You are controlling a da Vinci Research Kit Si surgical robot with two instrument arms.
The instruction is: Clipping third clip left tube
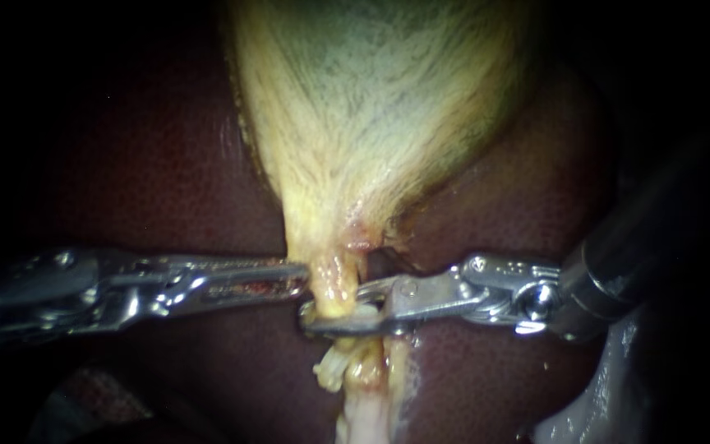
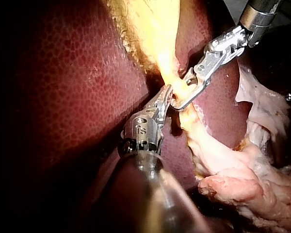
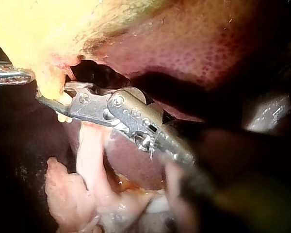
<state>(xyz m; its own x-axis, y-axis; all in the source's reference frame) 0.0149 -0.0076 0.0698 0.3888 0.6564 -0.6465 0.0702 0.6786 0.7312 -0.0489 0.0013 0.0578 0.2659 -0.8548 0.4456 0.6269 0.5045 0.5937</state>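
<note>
The endoscope faces the gallbladder (image 1: pixel 371 107) close, head-on. Wrist cameras look along the left instrument (image 2: pixel 166 97) and right instrument (image 3: pixel 51 99), seemingly nearer; all share its neck.

Carrier: the liver (image 1: pixel 166 164), dark red-brown and finely mottled, spreading on both sides of the gallbladder (image 1: pixel 371 107).
Gallbladder: pale yellow, lies on the liver, broad, then tapering to a narrow neck.
Tube (image 1: pixel 334 288): yellow, continues from the gallbladder's neck over the liver.
Loose tissue (image 1: pixel 367 411): pale, ragged, on the liver beyond the gallbladder's neck, past the tube.
</note>
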